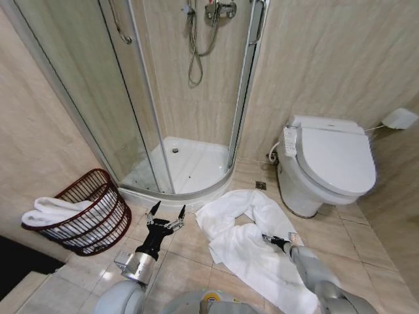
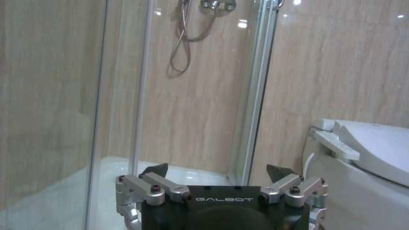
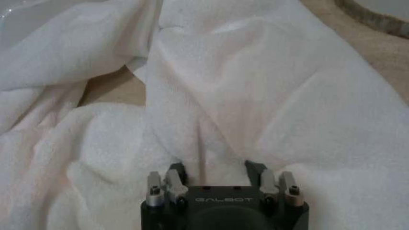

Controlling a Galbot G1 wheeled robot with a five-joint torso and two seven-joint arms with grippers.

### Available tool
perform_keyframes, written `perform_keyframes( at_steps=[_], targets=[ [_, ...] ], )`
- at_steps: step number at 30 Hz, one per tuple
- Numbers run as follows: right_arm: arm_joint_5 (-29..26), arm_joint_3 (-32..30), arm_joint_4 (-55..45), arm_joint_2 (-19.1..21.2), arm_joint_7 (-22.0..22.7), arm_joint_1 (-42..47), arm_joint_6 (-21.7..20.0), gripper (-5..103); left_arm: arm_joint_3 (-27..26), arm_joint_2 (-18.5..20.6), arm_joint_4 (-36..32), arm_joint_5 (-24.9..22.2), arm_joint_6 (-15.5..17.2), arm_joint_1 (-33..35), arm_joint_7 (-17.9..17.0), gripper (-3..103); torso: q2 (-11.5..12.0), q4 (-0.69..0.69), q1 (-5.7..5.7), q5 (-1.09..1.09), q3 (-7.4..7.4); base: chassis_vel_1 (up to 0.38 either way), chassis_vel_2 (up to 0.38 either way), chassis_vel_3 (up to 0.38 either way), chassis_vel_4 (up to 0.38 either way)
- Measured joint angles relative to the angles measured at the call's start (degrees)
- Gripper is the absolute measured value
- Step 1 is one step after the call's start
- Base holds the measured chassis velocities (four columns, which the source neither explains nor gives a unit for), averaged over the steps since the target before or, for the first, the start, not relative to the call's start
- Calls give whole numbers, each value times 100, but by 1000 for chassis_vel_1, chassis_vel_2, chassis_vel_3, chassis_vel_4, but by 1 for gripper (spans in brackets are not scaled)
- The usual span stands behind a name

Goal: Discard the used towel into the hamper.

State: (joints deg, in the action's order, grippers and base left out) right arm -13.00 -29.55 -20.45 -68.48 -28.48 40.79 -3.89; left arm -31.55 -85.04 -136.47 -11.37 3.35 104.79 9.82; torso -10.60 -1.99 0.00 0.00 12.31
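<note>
The used towel (image 1: 252, 245) is white and lies crumpled on the tiled floor between the shower and the toilet. My right gripper (image 1: 267, 238) is down on its middle. In the right wrist view the right gripper (image 3: 216, 165) is closing on a ridge of the towel (image 3: 255, 86). The hamper (image 1: 98, 226) is a dark red-brown slatted basket at the left wall, tilted, with another white towel (image 1: 52, 210) draped in it. My left gripper (image 1: 167, 210) hovers open and holds nothing, between the hamper and the towel; the left gripper (image 2: 217, 170) faces the shower.
A glass shower enclosure (image 1: 141, 98) with a raised white base (image 1: 186, 167) stands straight ahead. A white toilet (image 1: 327, 163) is at the right. Tiled walls close both sides. Bare floor tiles (image 1: 183, 252) lie between the hamper and the towel.
</note>
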Motion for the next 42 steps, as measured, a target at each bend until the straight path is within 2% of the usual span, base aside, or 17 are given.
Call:
perform_keyframes(
  at_steps=[1,3,4,8,9,12,13,17,23,25,27,30,35,39,40,42],
  targets=[
    [0,0,0,0,0,0,0,65,0,0,0,0,0,0,0,100,0,0,0,0,0,0,0,0,0],
    [87,-38,-4,15,-1,16,44,54,0,0,0,0,0,0,0,100,0,-1,0,2,0,0,0,0,0],
    [87,-38,-4,15,-1,16,44,54,0,0,0,0,0,0,0,100,0,-1,0,2,0,0,0,0,0],
    [128,-88,4,52,-11,39,99,32,0,0,0,0,0,0,0,100,0,-2,0,3,0,0,0,0,0],
    [128,-88,4,52,-11,39,99,32,0,0,0,0,0,0,0,100,0,-2,0,3,0,0,0,0,0],
    [173,-94,14,83,-14,61,186,21,0,0,0,0,0,0,0,100,0,-2,0,2,1,0,0,0,0],
    [173,-94,14,83,-14,61,186,21,0,0,0,0,0,0,0,100,0,-2,0,2,1,0,0,0,0],
    [319,-93,-75,86,-20,134,390,4,0,0,0,0,0,0,0,100,1,-1,0,0,1,0,0,0,0],
    [399,-66,-220,122,-74,234,650,3,0,0,0,0,0,0,0,100,1,0,0,1,1,0,0,0,0],
    [565,-208,-419,160,-18,288,932,3,0,0,0,0,0,0,0,100,1,-1,0,3,1,0,0,0,0],
    [617,-316,-659,194,0,356,999,3,0,0,0,0,0,0,0,100,1,-2,0,2,1,0,0,0,0],
    [295,-419,-1512,350,188,662,931,3,0,0,0,0,0,0,0,100,1,0,0,-2,0,0,0,0,0],
    [161,-647,-2494,500,376,1147,943,3,0,0,0,0,0,0,0,100,1,-2,0,-1,0,0,0,0,0],
    [-271,-931,-3961,590,695,1925,1026,3,0,0,0,0,0,0,0,100,1,1,0,2,0,0,0,0,0],
    [-271,-931,-3961,590,695,1925,1026,3,0,0,0,0,0,0,0,100,1,1,0,2,0,0,0,0,0],
    [-526,-1133,-4999,614,911,2488,1029,3,0,-1,0,0,0,0,0,100,1,-2,0,-3,0,0,0,0,0]
  ],
)
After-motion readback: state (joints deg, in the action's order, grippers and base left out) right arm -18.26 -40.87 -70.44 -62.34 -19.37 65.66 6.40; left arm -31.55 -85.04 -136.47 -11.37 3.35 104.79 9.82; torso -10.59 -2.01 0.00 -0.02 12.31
